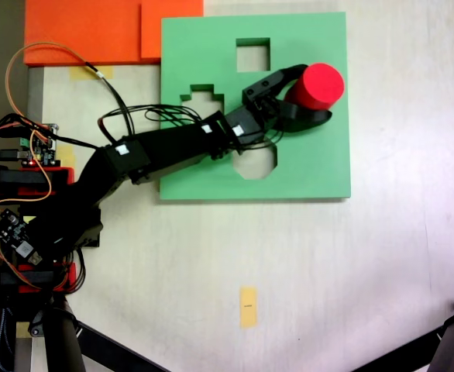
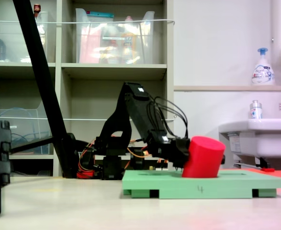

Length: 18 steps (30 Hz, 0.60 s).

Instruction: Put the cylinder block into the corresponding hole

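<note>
Red against green: cylinder block [image 1: 320, 84] over the right-hand upper part of the green foam board [image 1: 320, 167], pinched between the jaws of the gripper [image 1: 311, 94], one black finger curving round the far side, the other round the near side. Seen from the low fixed view, tilted rather than flat, lower edge down on the board's top, upper face leaning away from the arm. Probably held that way because of the arm's slanting reach across the board; likely mid-insertion, one edge entering first. Round cutout presumably right beneath the block and hidden by it, so no telling how well lined up. Needs levelling before release, otherwise a risk of jamming on the foam rim.

Elsewhere in the board: square cutout [image 1: 252, 54] toward the top edge, cross-shaped cutout [image 1: 204, 99] toward the left edge, octagonal cutout [image 1: 259, 164] toward the bottom edge, partly covered by the forearm. All three empty and apart from the block.

Beyond the board's upper left corner, orange foam sheets [image 1: 87, 31]. Below the board, well apart, a small yellow tag [image 1: 248, 307] on the table. Loose black cables [image 1: 149, 115] draped over the board's left part, trailing the arm. Nothing between block and board other than the fingers themselves.
</note>
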Each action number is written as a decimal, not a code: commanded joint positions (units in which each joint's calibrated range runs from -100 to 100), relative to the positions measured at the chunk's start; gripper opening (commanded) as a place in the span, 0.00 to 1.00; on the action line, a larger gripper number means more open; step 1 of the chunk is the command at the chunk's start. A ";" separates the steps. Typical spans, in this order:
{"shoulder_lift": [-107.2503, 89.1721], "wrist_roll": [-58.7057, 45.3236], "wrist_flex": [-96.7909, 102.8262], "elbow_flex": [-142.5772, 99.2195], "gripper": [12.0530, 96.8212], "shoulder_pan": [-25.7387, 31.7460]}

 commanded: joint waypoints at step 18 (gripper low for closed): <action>-0.70 -1.66 0.09 7.91 0.33 -0.44</action>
